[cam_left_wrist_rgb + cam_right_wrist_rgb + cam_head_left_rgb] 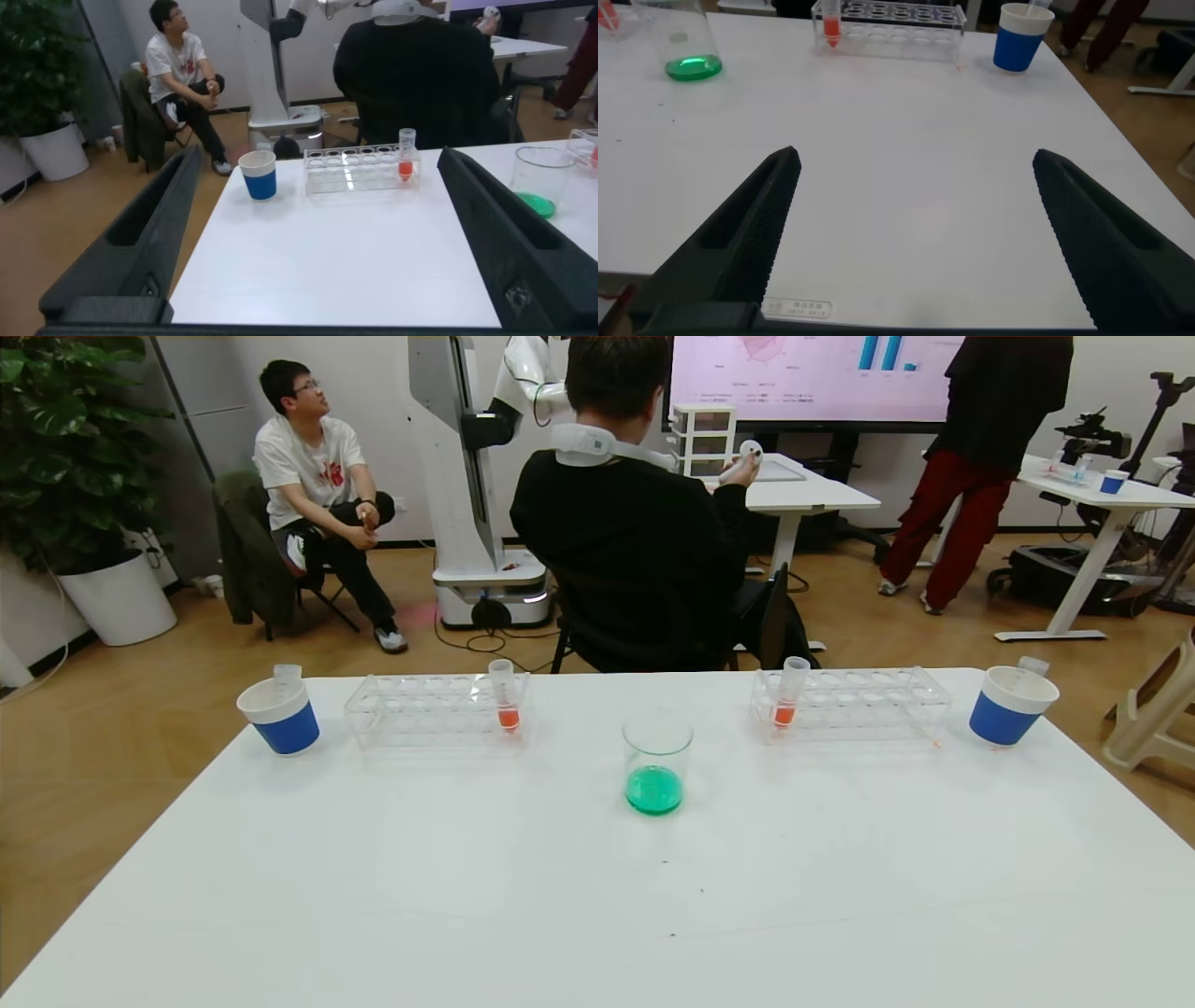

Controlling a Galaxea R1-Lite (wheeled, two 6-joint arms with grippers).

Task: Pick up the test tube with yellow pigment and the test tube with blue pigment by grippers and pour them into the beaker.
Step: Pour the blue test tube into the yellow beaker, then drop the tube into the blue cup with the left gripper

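While both grippers hang with fingers spread wide and empty over the near table (597,915), the beaker (657,761) stands well ahead of them, green liquid inside. It looks like thin, slippery, breakable glass, best left untouched. Beyond the left gripper (308,233) stands one blue cup (259,175); beyond the right gripper (915,224), another (1019,37), each seemingly holding an emptied, light tube. No yellow or blue liquid shows.
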